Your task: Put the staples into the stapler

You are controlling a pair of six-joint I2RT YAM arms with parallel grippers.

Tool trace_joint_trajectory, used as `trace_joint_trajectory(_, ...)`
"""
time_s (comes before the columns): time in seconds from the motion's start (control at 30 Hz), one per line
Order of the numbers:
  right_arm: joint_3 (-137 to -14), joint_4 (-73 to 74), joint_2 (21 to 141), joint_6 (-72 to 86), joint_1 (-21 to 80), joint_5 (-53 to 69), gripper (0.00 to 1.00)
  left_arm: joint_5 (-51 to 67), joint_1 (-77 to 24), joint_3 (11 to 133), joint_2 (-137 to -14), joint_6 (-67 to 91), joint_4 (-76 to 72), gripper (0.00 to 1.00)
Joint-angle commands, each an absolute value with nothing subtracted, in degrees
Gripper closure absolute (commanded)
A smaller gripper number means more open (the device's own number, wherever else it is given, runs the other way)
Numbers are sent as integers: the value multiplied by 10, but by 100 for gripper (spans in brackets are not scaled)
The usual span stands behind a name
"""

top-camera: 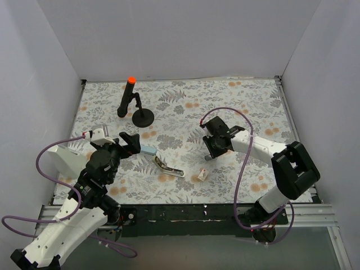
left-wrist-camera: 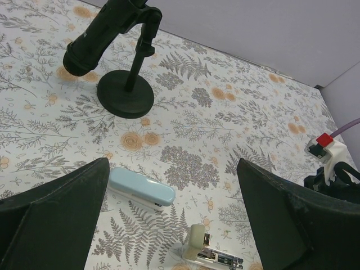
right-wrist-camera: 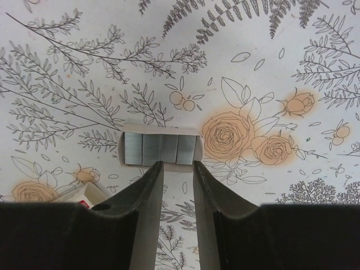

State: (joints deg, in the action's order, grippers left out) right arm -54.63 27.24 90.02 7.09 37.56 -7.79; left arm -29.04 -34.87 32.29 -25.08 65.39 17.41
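**Right fingers at the staple tray; stapler lies open**

The right gripper has its fingers a narrow gap apart with nothing between them. The tips sit just at the near edge of a small whitish cardboard tray. The tray holds the silvery-grey metal staples, apparently four short strips packed side by side, wall to wall. A whitish-pink outer box lies near, at 7 o'clock from this gripper; its contents are hidden.

The cream-coloured bar-shaped stapler lies at 8 o'clock from the right gripper, hinged open with its silver channel bared. The left gripper hovers with fingers wide apart and empty, and a light blue bar lies just at 10 o'clock of the stapler.

Handling, as judged: a strip is very light, stiff and smooth, but glued and likely to snap if squeezed hard. Best pinched lightly across its long sides at mid-length, though the tight packing leaves little finger room.
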Motion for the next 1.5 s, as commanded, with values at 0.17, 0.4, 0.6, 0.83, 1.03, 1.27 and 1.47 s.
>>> trace_joint_trajectory(0.17,-580,251,891,74,372,-17,63,-275,-338,319,-250,652,162,2)
trace_joint_trajectory(0.4,-570,238,922,76,368,-13,64,-272,-338,318,-250,652,162,2)
trace_joint_trajectory(0.6,-558,232,936,76,366,-9,65,-269,-336,318,-250,652,161,2)
trace_joint_trajectory(0.83,-554,238,952,69,366,-4,66,-265,-332,317,-250,653,159,2)
trace_joint_trajectory(1.03,-543,239,972,68,361,42,67,-261,-330,316,-251,653,159,2)
trace_joint_trajectory(1.27,-542,241,964,63,360,46,73,-258,-329,316,-250,654,159,2)
trace_joint_trajectory(1.47,-557,255,942,59,359,39,85,-256,-326,316,-250,654,158,2)
